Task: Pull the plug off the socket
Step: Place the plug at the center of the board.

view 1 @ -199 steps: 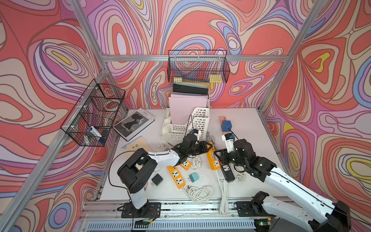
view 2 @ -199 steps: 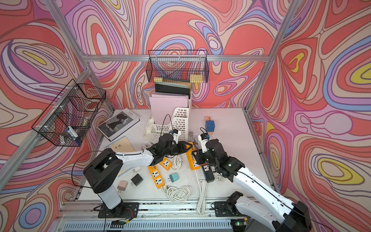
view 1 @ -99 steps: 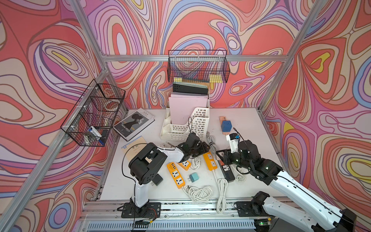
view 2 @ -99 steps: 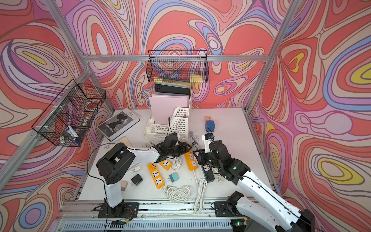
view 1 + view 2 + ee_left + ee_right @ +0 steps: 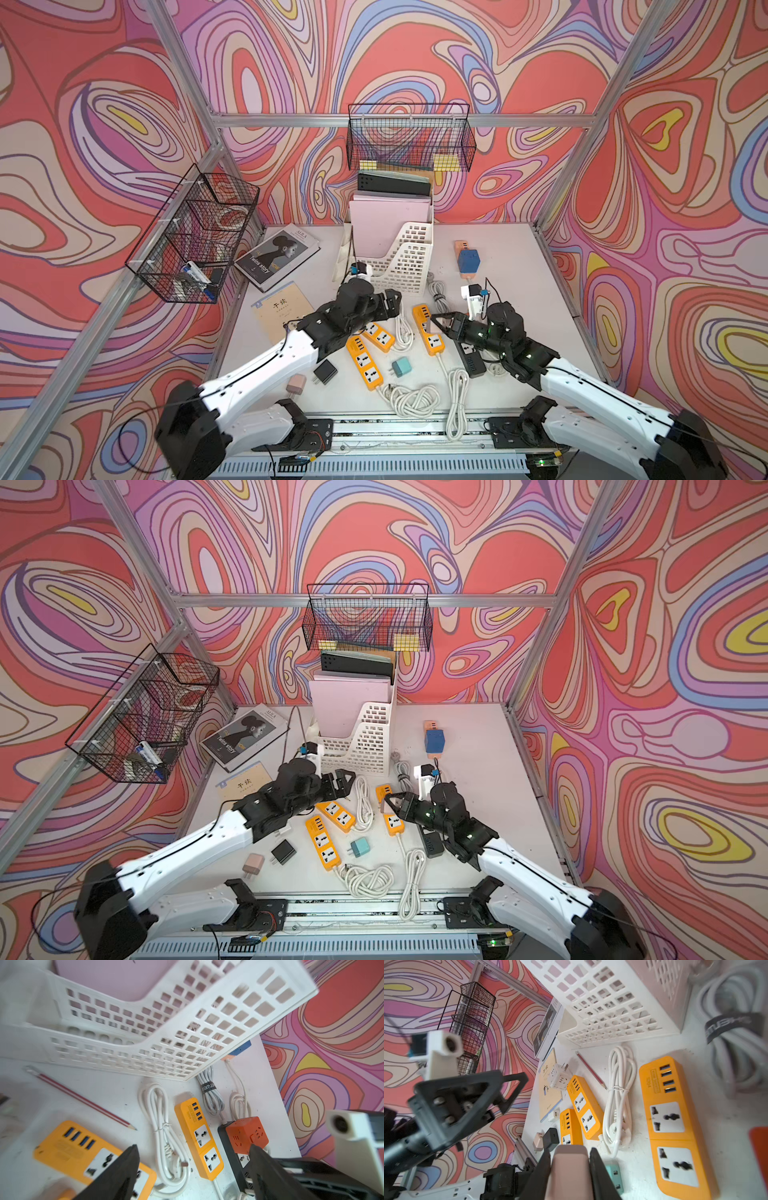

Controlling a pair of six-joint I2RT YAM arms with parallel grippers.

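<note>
Red pencil (image 5: 81, 1098) near left claw (image 5: 193, 1146); wrist-only

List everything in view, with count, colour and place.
orange strips: three, orange, centre
black strip: one, black, right
cube socket: one, red, on black strip
blue cube: one, blue, far right
loose adapters: at least four, teal, black, pink, white, scattered
cable bundles: several, whitish, among strips
file rack: one, white, back centre
pencil: one, red, beside rack
magazine: one, dark, back left
notebook: one, tan, left
wire baskets: two, black, walls
pink plug: one, pink, gripped
left gripper: black, open above strips
right gripper: black, shut on pink plug
</note>
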